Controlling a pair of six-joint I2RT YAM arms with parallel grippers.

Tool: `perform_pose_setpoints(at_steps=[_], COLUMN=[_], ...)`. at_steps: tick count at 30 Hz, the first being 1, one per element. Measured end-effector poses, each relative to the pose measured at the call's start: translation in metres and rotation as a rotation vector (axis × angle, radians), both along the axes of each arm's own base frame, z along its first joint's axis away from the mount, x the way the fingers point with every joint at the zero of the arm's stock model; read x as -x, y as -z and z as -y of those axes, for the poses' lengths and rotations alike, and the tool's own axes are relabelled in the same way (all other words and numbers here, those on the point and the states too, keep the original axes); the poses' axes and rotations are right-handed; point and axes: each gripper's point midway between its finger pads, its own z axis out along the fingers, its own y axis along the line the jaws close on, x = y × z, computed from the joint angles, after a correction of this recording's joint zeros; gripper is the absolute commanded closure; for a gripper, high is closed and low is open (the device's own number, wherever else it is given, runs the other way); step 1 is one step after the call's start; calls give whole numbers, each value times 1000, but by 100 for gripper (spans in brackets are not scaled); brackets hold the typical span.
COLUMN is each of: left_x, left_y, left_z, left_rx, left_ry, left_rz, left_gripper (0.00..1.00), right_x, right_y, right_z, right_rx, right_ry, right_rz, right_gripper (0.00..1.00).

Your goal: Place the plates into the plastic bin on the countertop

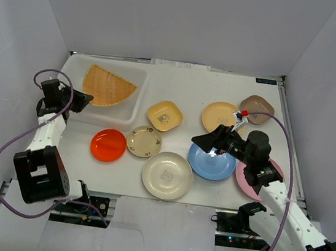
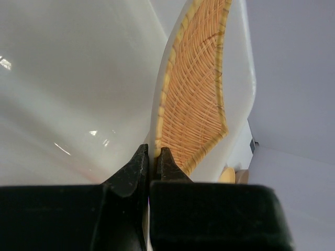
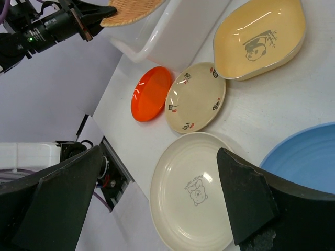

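One of nine so far: pinching the woven plate (image 1: pixel 108 85) by its edge with the left claw (image 2: pixel 152 162), over the bin (image 1: pixel 129 111) at 10 o'clock on the counter (image 1: pixel 192 82), not yet let go. Leaves eight out: red plate (image 1: pixel 108 144), small cream plate (image 1: pixel 144 141), big cream plate (image 1: pixel 167 175), blue plate (image 1: pixel 212 163), pink plate (image 1: pixel 241 177), yellow square plate (image 1: pixel 164 115), orange round plate (image 1: pixel 220 115), brown square plate (image 1: pixel 257 107). Hovering with the right claw (image 3: pixel 157 198) spread wide, empty, above big cream and blue, near 5 o'clock.
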Motion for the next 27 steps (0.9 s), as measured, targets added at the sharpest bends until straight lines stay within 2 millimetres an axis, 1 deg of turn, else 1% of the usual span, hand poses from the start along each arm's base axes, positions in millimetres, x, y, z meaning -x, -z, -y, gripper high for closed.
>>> perform_pose_setpoints(at_steps=[2, 5, 6, 8, 9, 10, 11, 12, 13, 15, 18, 22, 25, 26, 27], left_x=[-3, -11, -14, -18, -20, -21, -24, -27, -29, -35, -37, -35, -34, -33, -33], left_y=[12, 26, 30, 39, 43, 47, 48, 46, 42, 32, 23, 20, 9, 3, -6], left_z=[-1, -4, -5, -7, -8, -8, -7, -7, -8, -9, -9, -8, -8, -8, -7], left_rx=[9, 16, 18, 19, 19, 20, 27, 27, 19, 0, -14, -27, -55, -70, -85], left_ry=[1, 5, 8, 13, 16, 21, 28, 35, 41, 53, 62, 80, 89, 93, 96], left_rz=[-33, -73, -84, -107, -117, -127, -129, -120, -110, -78, -55, -47, -21, -5, 14], left_gripper=[100, 96, 89, 80, 73, 56, 47, 38, 21, 2, 2, 2, 2, 2, 2], right_x=[0, -1, 0, 0, 0, 0, 0, -1, -1, -2, -5, -8, -12, -14, -14], right_y=[4, 9, 11, 15, 16, 16, 16, 16, 16, 17, 19, 24, 34, 38, 41], right_z=[0, 0, 1, 1, 1, 1, 2, 2, 2, 3, 4, 7, 11, 13, 15], right_rx=[10, 20, 23, 29, 30, 30, 31, 31, 32, 37, 46, 68, 102, 117, 129], right_ry=[0, -1, -1, 0, 2, 3, 3, 5, 6, 13, 25, 49, 75, 89, 99], right_rz=[-4, -8, -11, -20, -21, -20, -20, -19, -18, -16, -16, -23, -38, -44, -51], right_gripper=[4, 4, 4, 4, 4, 4, 4, 4, 4, 4, 3, 0, 9, 14, 15])
